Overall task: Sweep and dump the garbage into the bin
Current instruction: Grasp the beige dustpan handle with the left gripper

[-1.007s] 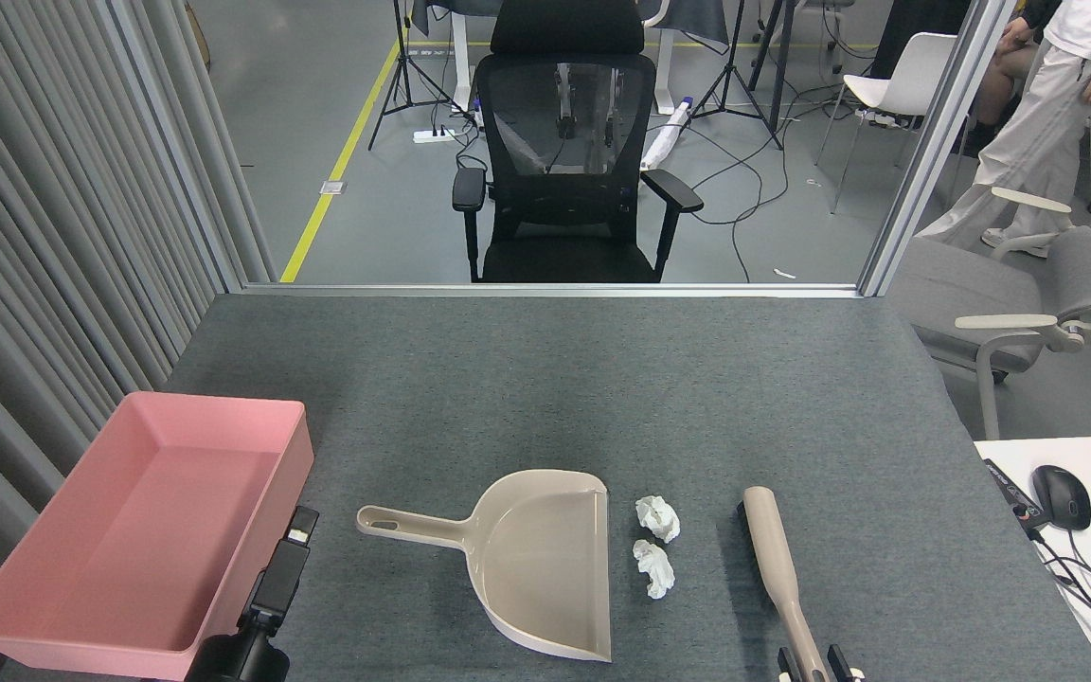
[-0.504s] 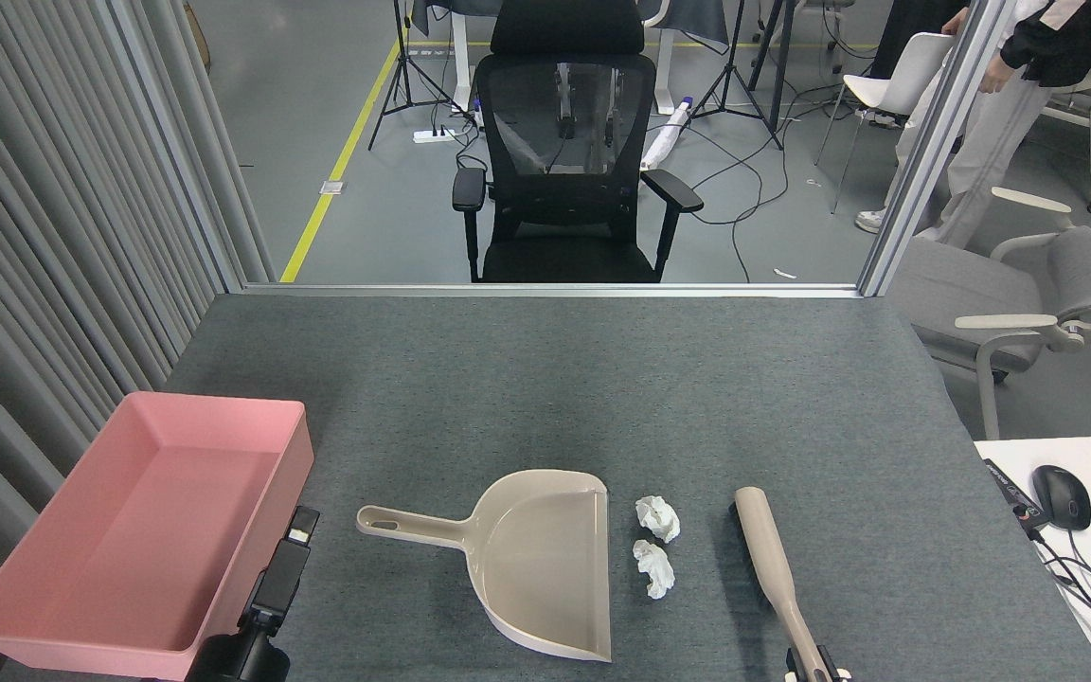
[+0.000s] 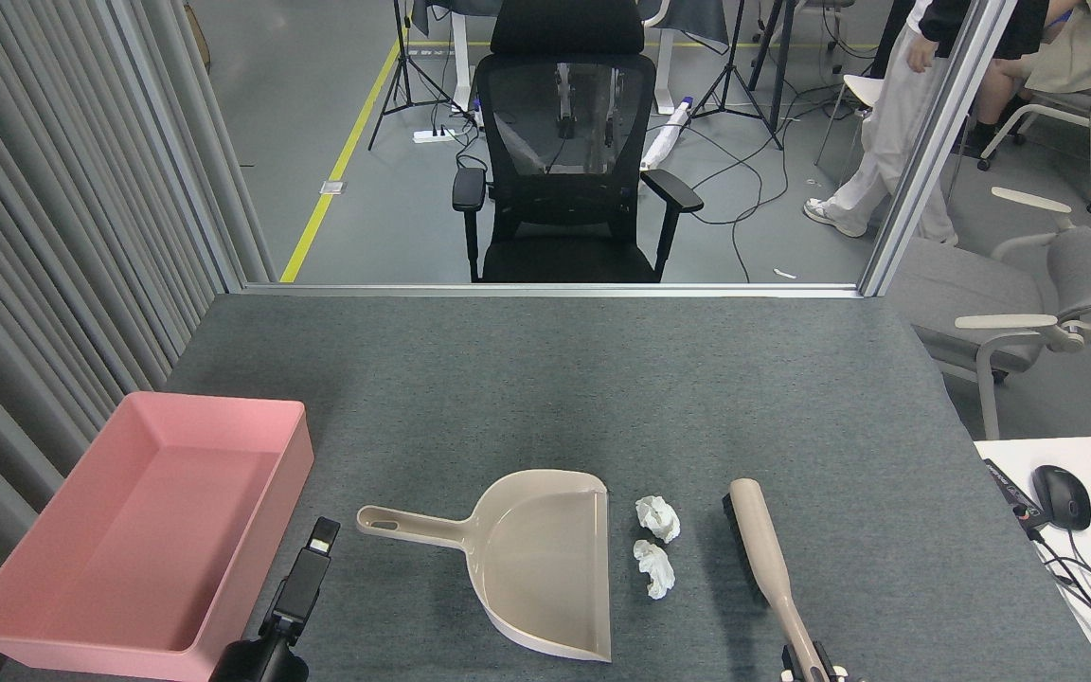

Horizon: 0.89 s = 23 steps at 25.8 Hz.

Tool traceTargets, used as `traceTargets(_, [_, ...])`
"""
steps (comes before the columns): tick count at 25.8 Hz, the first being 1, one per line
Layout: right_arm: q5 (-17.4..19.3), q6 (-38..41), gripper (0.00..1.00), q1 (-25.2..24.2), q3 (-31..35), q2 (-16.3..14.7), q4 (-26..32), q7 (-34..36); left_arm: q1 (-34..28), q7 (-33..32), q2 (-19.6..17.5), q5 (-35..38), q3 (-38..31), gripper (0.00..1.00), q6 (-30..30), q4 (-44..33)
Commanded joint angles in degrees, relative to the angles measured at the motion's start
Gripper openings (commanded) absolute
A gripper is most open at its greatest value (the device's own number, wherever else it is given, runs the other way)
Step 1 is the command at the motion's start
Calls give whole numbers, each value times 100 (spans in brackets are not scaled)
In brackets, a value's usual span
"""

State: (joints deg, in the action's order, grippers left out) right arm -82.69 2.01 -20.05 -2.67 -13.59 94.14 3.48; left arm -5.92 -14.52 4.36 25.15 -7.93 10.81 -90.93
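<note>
Covering table [image 3: 545,379]: grey felt; beyond | black chair [image 3: 569,152]; person [image 3: 896,104]

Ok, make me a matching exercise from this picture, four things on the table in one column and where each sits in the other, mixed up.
Things:
1. bin
2. dustpan
3. tissue wads
4. brush

Places:
A. between the dustpan's open edge and the brush
B. rightmost of the four, its handle at the right gripper
C. far left, at the table's corner
D. centre, handle pointing left toward the left gripper

Pairs: 1-C, 2-D, 3-A, 4-B
</note>
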Motion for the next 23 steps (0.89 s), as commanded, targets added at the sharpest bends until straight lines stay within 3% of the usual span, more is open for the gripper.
traceTargets(1, [-2,71,4,-34,-6,31,8,21,30,20,21,7,151,100,8,216])
traceTargets(9, [-2,124,4,-104,-32,119,16,30,522,151,47,60,406,100,-27,761])
traceTargets(23, [16,115,4,-95,20,128,16,30,671,275,135,95,564,100,149,1297])
